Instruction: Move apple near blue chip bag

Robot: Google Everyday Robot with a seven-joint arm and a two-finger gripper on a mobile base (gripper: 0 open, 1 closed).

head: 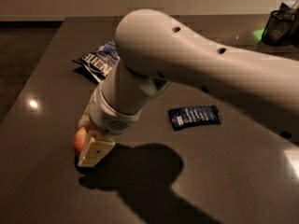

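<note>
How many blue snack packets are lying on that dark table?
2. The blue chip bag lies at the back left, partly behind the arm; a smaller blue wrapper lies mid-table. The hand is at the apple, front left. The arm could hide more.

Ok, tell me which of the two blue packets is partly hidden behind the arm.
The crinkled blue chip bag, farther back; the flat blue wrapper lies fully in view. The claw is down at the apple.

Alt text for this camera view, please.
The pincer of the robot arm is down at the apple on the left of the dark table. The blue chip bag lies farther back, a dark blue bar wrapper to the right.
</note>
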